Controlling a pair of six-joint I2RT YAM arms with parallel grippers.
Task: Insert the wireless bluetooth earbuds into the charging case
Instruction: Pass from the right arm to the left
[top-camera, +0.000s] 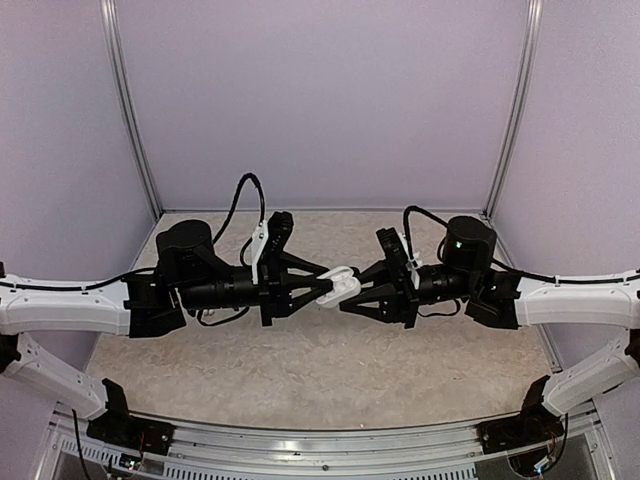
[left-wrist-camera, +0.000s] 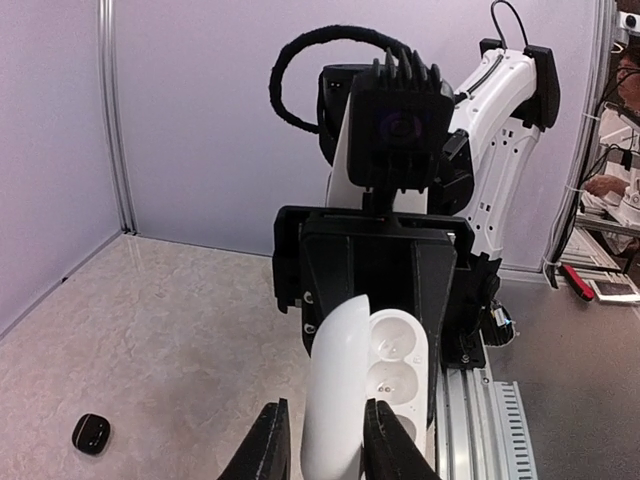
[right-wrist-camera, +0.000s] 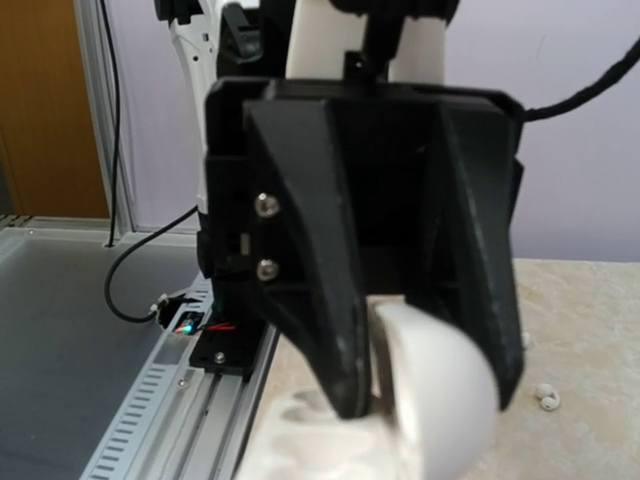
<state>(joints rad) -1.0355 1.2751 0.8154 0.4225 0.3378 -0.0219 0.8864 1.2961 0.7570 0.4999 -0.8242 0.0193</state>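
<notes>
- White shells clad the left arm (top-camera: 60, 305) and right arm (top-camera: 585, 300), jointed in black
- Black cables (top-camera: 238, 195) arc over round wrist motors (top-camera: 185, 245); one shows a green light (top-camera: 458, 243)
- Left gripper (top-camera: 325, 284) carries black wedge fingers (right-wrist-camera: 320, 300) and two silver screws (right-wrist-camera: 263, 205)

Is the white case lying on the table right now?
No, the white case is up in the air above the table, between the left gripper and the right gripper.

The charging case (top-camera: 338, 285) is white, the table (top-camera: 320, 370) mottled beige.
</notes>
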